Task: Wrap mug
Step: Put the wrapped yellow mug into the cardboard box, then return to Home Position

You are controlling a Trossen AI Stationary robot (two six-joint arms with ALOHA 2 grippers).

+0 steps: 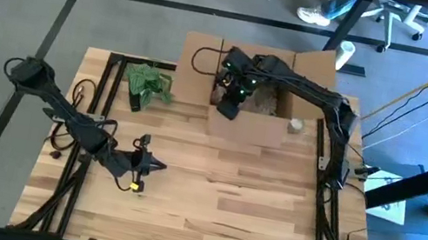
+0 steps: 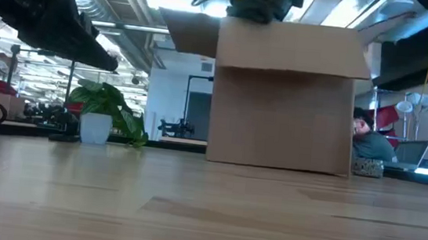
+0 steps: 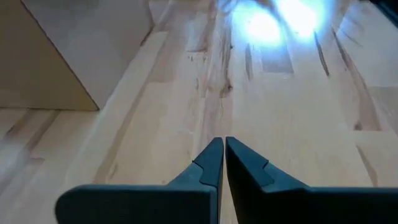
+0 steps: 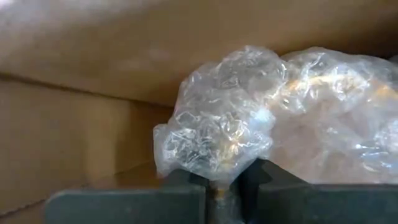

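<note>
Looking down from the high view, I see the light, pale-planked wooden table (image 1: 209, 199) carrying an open brown cardboard box (image 1: 257, 128) at its far edge, flaps spread outward. The right gripper (image 1: 231, 97) reaches down into the box from the far right corner. In the right wrist view its fingers are closed narrowly on a crumpled clear bubble-wrap bundle (image 4: 249, 137), pinching a fold of plastic against the box's inner cardboard wall. I cannot tell whether the mug sits inside that bundle; no mug surface shows.

The left gripper (image 1: 155, 163) hovers low over the bare near-left part of the table, well apart from the box. In the left wrist view its fingertips (image 3: 214, 158) are pressed together, holding nothing, pointing along the planks.

A small green potted plant in a white pot (image 2: 97, 121) stands at the far left of the table, beside the box. A small pale round object (image 1: 296, 126) sits just beside the box's right side; too small to identify.

The floor is grey concrete. A white office chair base (image 1: 391, 14) stands beyond the table. The low view shows an open ceiling with ducts and strip lights, and a person (image 2: 369, 143) seated behind the box's right edge.
</note>
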